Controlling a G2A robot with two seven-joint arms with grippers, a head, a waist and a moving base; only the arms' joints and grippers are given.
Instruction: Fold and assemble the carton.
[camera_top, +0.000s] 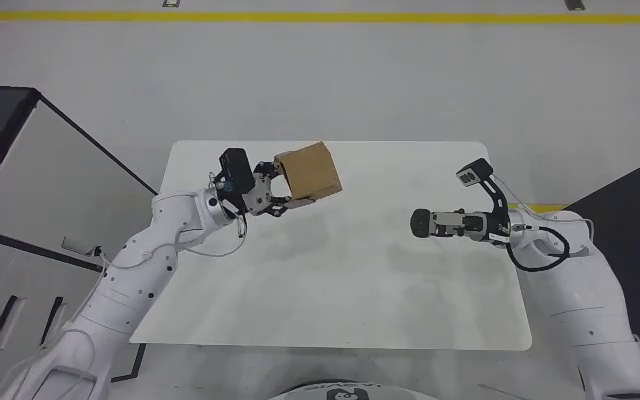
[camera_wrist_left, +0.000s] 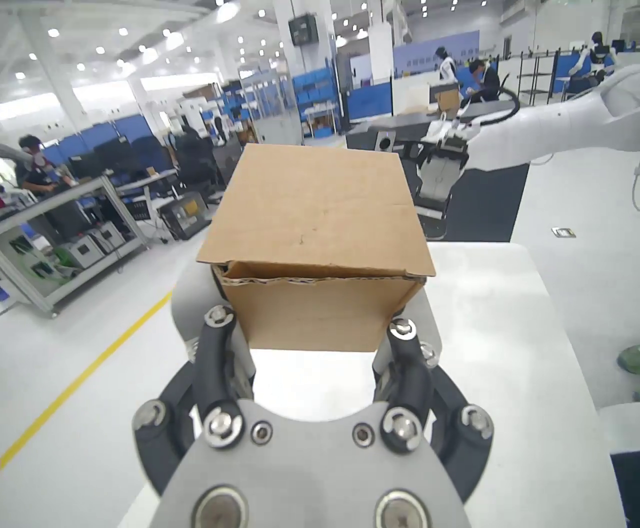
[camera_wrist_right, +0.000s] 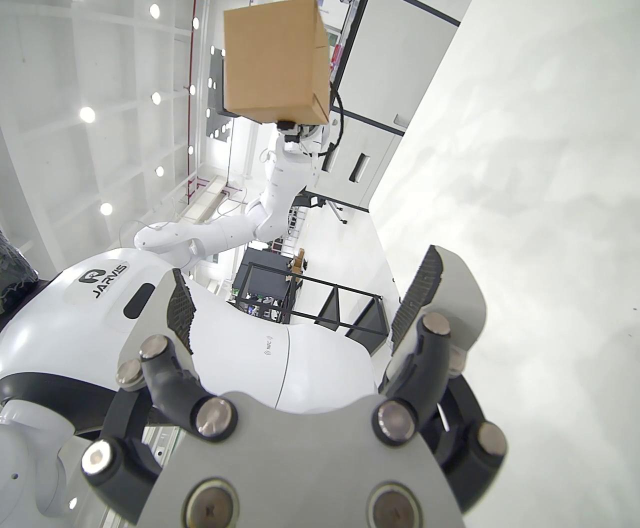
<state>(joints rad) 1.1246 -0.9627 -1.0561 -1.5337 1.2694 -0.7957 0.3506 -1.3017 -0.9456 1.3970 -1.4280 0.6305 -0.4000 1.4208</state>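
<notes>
We list: left gripper (camera_wrist_left: 312, 325), jaws clamped on either side of the brown carton (camera_wrist_left: 315, 215), which is box-shaped and held over the far left part of the white table (camera_top: 350, 300). Right gripper (camera_wrist_right: 305, 295), jaws spread and empty, well apart from the carton.

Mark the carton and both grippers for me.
carton (camera_top: 310, 170), top view, middle of its upward face.
left gripper (camera_top: 286, 187), top view, midway between its fingertips, which clamp the carton.
right gripper (camera_wrist_right: 306, 270), right wrist view, midway between its open fingertips.
</notes>
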